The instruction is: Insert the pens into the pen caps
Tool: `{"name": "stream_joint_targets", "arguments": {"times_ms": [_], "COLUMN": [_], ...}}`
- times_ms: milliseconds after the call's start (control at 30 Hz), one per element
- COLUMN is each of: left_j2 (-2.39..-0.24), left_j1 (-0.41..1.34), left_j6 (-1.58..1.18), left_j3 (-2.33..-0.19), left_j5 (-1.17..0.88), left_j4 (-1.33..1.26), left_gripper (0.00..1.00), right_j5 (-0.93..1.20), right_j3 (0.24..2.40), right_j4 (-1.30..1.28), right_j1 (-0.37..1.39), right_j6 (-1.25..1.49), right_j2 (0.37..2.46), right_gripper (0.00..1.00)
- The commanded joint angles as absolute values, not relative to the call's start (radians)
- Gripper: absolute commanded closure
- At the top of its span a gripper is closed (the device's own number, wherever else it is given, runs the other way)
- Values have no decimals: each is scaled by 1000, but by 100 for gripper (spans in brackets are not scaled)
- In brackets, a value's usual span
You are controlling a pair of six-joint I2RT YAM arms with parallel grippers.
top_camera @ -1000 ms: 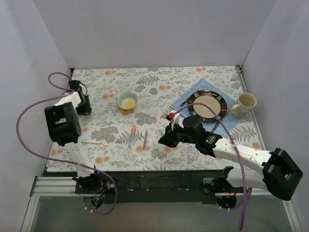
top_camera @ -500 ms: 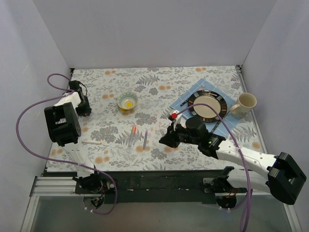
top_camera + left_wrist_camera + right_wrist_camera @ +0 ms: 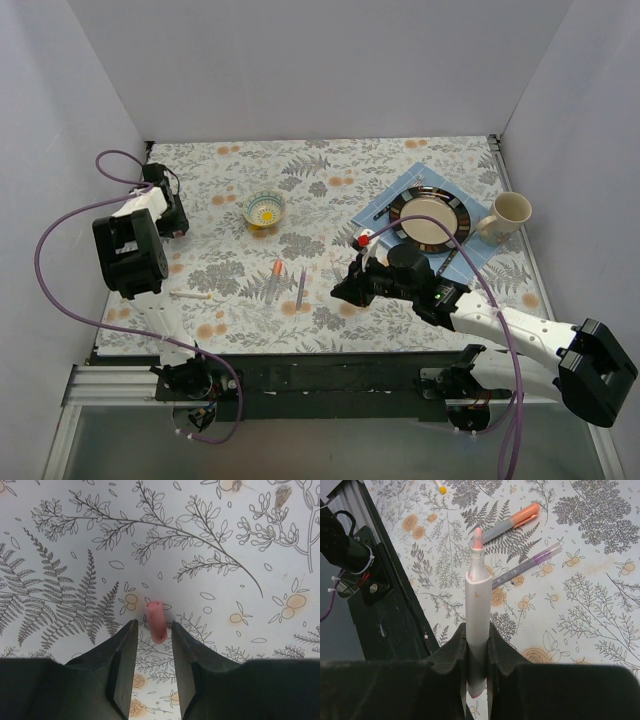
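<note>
Right gripper (image 3: 477, 631), shifted slightly rightward, clamps 1 pen (image 3: 478, 587); left gripper (image 3: 153, 627) stands ajar around pink cap (image 3: 155, 616).

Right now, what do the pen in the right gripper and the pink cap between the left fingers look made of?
Pen: likely plastic, smooth pale matte barrel; pinkish tip looks like felt. Pink cap: probably plastic, a smooth, faintly glossy hollow tube.

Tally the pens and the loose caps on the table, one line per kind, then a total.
Pens: 4 (held pen, orange-capped pen, purple pen, white pen)
Loose caps: 1 (pink cap)
Total: 5
</note>
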State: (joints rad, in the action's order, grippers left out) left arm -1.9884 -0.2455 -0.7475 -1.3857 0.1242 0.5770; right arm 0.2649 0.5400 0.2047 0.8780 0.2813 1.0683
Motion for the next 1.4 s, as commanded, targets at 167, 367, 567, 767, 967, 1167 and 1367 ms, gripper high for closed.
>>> {"name": "stream_joint_targets", "arguments": {"times_ms": [167,367,567,767,967,1167,1367], "left_j2": [-2051,-1999,-1827,-1600,-1297,-1046,-947], "left_j1": [-250,-249,-212,-157,55,244,372], "left_j6": [-762,-804,-856,-949,-1116,-1432,-1581], "left_j3": [-1431,-1362,-1200,-1050,-919,-718,-568], "left_j5": [104,52,-52,-172,-398,-514,-515], "left_j4": [589,575,511,471,275,-151,-464], "left_gripper": [77,96,100,100,100,100,100], "right_j5": [279,259,255,264,362,448,468], "right_j3": [532,538,577,577,537,505,491], "right_j4": [242,226,189,190,374,645,814], "right_j1": [876,874,865,862,862,868,888], "right_j6": [267,271,287,342,440,546,632], "right_j2": [1045,1055,1091,1095,1126,1213,1282], "right_gripper": [99,99,99,99,99,99,99]}}
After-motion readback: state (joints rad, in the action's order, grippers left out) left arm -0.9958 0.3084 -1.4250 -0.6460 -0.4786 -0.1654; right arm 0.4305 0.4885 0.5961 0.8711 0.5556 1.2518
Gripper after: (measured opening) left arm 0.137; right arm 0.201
